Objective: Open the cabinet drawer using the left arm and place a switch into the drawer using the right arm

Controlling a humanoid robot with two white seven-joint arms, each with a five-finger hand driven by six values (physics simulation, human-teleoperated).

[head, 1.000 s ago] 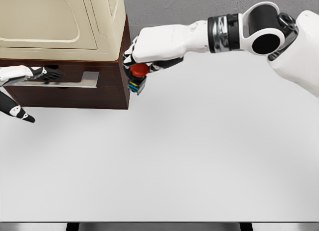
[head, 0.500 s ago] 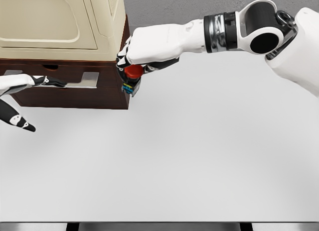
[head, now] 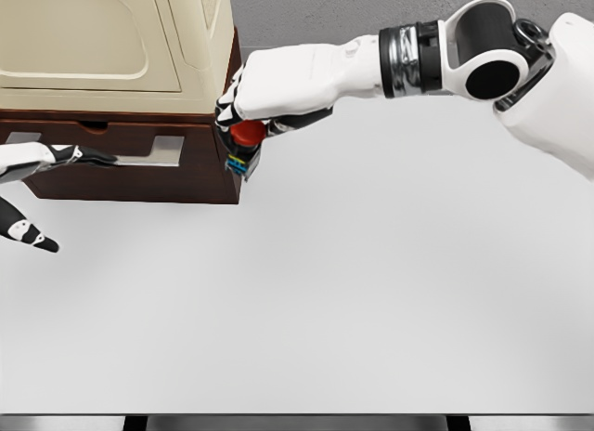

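Note:
A dark brown cabinet [head: 200,176] stands at the back left, and its drawer front carries a flat metal handle [head: 160,150]. My left hand [head: 74,199] comes in at the left edge. It is open, with its fingers [head: 88,155] stretched flat along the handle and the thumb spread low, off the cabinet. My right hand [head: 238,138] is shut on the switch [head: 244,134], a red push button on a dark body with blue and yellow parts. It holds the switch against the cabinet's front right corner, above the table.
A cream appliance [head: 93,41] sits on top of the cabinet. The white table [head: 371,292] stretches out in front and to the right, with its front edge at the bottom of the view. My right arm [head: 408,55] spans the upper right.
My right hand has carried the switch left and slightly down, to the cabinet corner. My left wrist has drawn back left and its thumb has dropped. A dark notch now shows above the drawer front.

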